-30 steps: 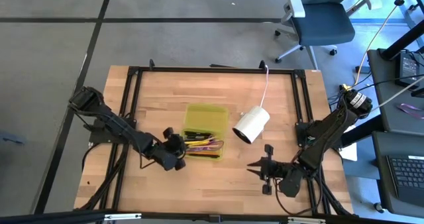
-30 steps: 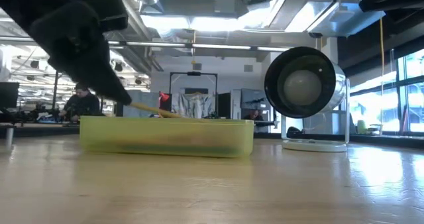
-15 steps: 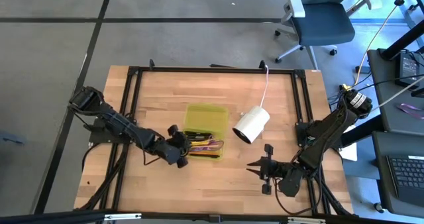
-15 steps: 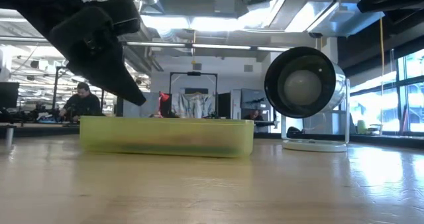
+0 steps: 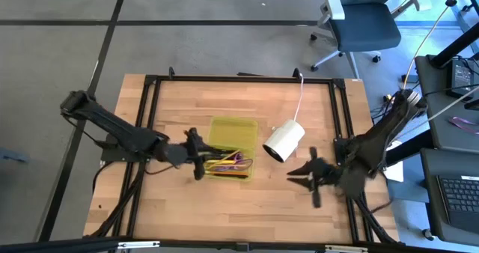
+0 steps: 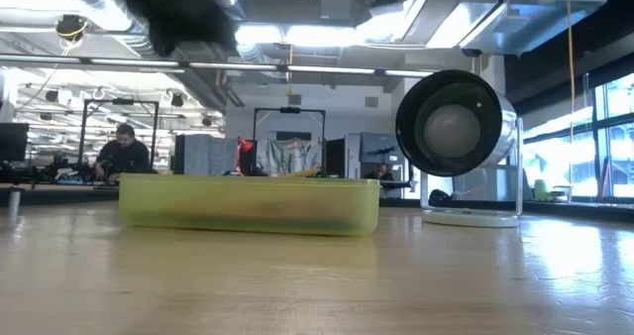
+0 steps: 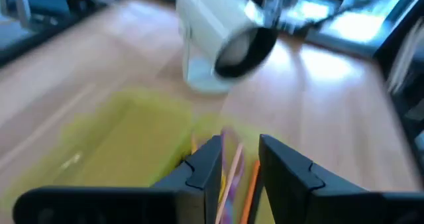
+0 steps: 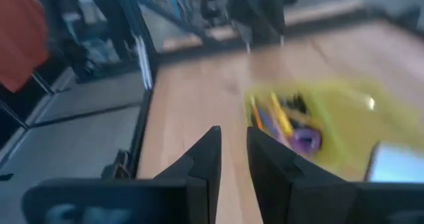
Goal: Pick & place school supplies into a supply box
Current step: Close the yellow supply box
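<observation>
The yellow-green supply box [image 5: 232, 133] sits mid-table, and its long wall [image 6: 248, 204] faces the low camera. Pens, pencils and the purple-handled scissors [image 5: 228, 162] lie inside it at its near end, and both wrist views show them too: pens [image 7: 230, 174], scissors [image 8: 306, 139]. My left gripper [image 5: 199, 155] hovers open over the box's near-left corner, raised above the rim [image 7: 240, 144]. It touches nothing. My right gripper [image 5: 295, 174] hangs open in the air to the right of the box, fingers pointing at it [image 8: 233, 134].
A white lamp with a cord [image 5: 284, 141] stands tilted on its stand just right of the box, between the box and my right gripper, with its open end [image 6: 456, 137] toward the near edge. Black frame rails [image 5: 150, 118] run along the table's sides. An office chair [image 5: 359, 21] stands beyond the far edge.
My left gripper has risen from the box's near-left corner and shifted slightly toward the far edge, leaving the top of the low view. A yellow pencil that slanted from its tips into the box a second ago is no longer held. My right gripper has risen and shifted slightly toward the far edge.
</observation>
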You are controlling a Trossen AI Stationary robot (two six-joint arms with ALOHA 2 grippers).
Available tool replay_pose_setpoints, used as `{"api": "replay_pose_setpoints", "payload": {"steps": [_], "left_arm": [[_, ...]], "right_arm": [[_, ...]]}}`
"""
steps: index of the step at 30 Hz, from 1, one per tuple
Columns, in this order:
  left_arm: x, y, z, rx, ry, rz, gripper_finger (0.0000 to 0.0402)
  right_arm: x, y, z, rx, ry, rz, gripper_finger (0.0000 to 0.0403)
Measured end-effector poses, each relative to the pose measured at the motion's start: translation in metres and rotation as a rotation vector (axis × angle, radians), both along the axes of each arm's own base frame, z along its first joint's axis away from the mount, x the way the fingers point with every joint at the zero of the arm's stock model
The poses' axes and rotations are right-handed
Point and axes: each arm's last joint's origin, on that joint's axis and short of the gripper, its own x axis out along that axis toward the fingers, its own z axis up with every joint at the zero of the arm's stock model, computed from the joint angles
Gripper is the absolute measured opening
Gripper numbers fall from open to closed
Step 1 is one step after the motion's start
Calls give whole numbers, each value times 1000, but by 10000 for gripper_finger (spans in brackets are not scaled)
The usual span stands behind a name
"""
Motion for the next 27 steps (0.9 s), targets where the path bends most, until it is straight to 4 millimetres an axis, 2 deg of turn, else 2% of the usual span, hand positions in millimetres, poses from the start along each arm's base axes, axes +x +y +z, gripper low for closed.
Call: {"api": "replay_pose_setpoints", "payload": {"steps": [6, 11, 17, 27], "left_arm": [[-25, 10, 36, -134, -173, 17, 92], [-37, 30, 52, -100, -235, 5, 95], [-38, 53, 57, -128, -246, -32, 91], [-34, 82, 56, -121, -235, -23, 93]], "right_arm": [[-24, -30, 38, -8, -142, 12, 77], [-34, -69, 55, 7, -191, -37, 77], [-34, -94, 62, -26, -215, 35, 77], [-28, -115, 63, -77, -212, 93, 77]]}}
